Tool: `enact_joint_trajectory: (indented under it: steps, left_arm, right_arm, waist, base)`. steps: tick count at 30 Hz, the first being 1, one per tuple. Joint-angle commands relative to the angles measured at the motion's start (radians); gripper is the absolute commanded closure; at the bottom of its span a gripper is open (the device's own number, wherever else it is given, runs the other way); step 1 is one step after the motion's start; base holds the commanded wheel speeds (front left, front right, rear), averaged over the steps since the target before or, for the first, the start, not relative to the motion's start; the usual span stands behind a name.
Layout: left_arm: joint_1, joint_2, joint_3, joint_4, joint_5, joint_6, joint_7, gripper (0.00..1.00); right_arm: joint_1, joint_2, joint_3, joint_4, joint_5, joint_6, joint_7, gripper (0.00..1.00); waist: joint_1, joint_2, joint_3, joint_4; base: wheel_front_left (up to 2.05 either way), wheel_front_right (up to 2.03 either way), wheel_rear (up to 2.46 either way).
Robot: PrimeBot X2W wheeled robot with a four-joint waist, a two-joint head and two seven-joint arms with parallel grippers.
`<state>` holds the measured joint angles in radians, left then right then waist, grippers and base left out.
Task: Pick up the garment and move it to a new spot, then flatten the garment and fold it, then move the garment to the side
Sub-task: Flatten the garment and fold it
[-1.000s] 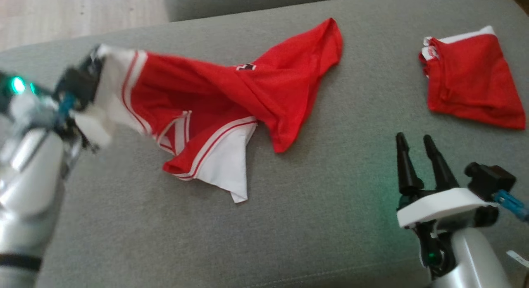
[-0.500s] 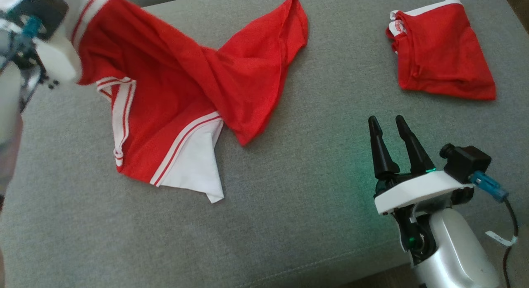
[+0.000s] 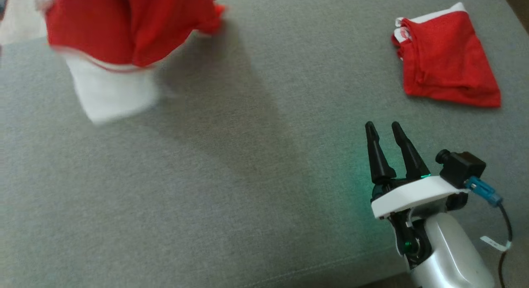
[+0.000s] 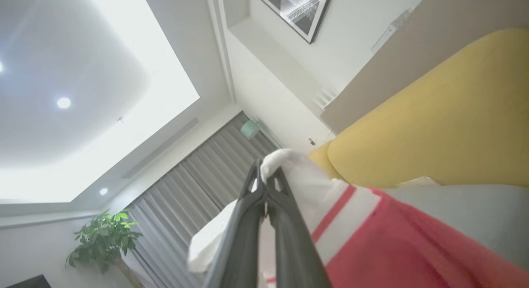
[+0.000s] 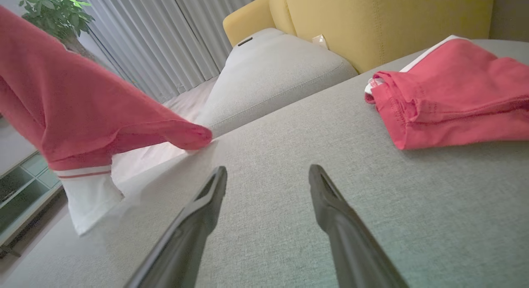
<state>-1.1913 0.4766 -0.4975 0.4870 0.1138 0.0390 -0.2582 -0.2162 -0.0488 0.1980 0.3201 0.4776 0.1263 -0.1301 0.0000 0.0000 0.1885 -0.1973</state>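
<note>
Item 1: red jersey garment with white, red-striped trim [image 3: 124, 40]. It is lifted at the far-left corner of the grey fabric cushion [image 3: 248, 176] and hangs bunched, blurred in my head view. I cannot tell whether its lowest white panel touches the cushion.

Item 2: left gripper [image 4: 264, 178]. Its fingers are pressed together on the garment's white edge and point up toward the ceiling.

Item 3: right gripper [image 3: 382, 127]. Its fingers are spread apart with nothing between them, low over the cushion's near right part, well apart from the garment.

Item 4: folded red cloth with white edging [image 3: 448, 69]. I see it lying on the cushion's far right, beyond the right gripper.

Item 5: yellow upholstered backrest [image 5: 372, 19]. It stands behind the cushion.
</note>
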Motion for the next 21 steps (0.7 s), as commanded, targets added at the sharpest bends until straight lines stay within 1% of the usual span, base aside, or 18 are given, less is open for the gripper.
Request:
enact_joint_trajectory:
  steps: [1, 3, 5, 10, 15, 21]
  left_arm:
    - [-0.015, 0.053, 0.005, -0.029, -0.002, -0.012, -0.003, 1.00]
    - [0.013, 0.057, -0.030, -0.024, -0.003, -0.037, -0.003, 1.00]
    - [0.053, 0.060, -0.057, -0.019, -0.007, -0.051, -0.003, 1.00]
    - [0.217, 0.087, -0.107, -0.009, -0.027, -0.057, -0.003, 1.00]
    - [0.400, 0.121, -0.119, 0.015, -0.068, -0.032, -0.003, 1.00]
    - [0.553, 0.155, -0.080, 0.029, -0.132, 0.037, -0.004, 1.00]
  right_arm:
    - [-0.026, -0.001, 0.023, -0.021, 0.014, 0.004, -0.018, 0.00]
    - [-0.018, -0.001, 0.018, -0.011, 0.018, 0.004, -0.022, 0.00]
    - [-0.014, -0.001, 0.019, -0.002, 0.019, 0.004, -0.025, 0.00]
    - [-0.003, -0.001, 0.022, 0.017, 0.030, 0.004, -0.031, 0.00]
    - [0.011, -0.001, 0.036, 0.026, 0.031, 0.004, -0.023, 0.00]
    - [0.023, -0.001, 0.032, 0.018, 0.017, 0.004, 0.000, 0.00]
  waist:
    - [0.0000, 0.0000, -0.012, 0.020]
    - [0.0000, 0.0000, -0.019, 0.042]
    - [0.0000, 0.0000, -0.030, 0.064]
    - [0.0000, 0.0000, -0.068, 0.119]
    - [0.0000, 0.0000, -0.103, 0.164]
    - [0.0000, 0.0000, -0.116, 0.188]
  base:
    - [0.00, 0.00, 0.00]
    - [0.00, 0.00, 0.00]
    - [0.00, 0.00, 0.00]
    - [0.00, 0.00, 0.00]
    - [0.00, 0.00, 0.00]
    - [0.00, 0.00, 0.00]
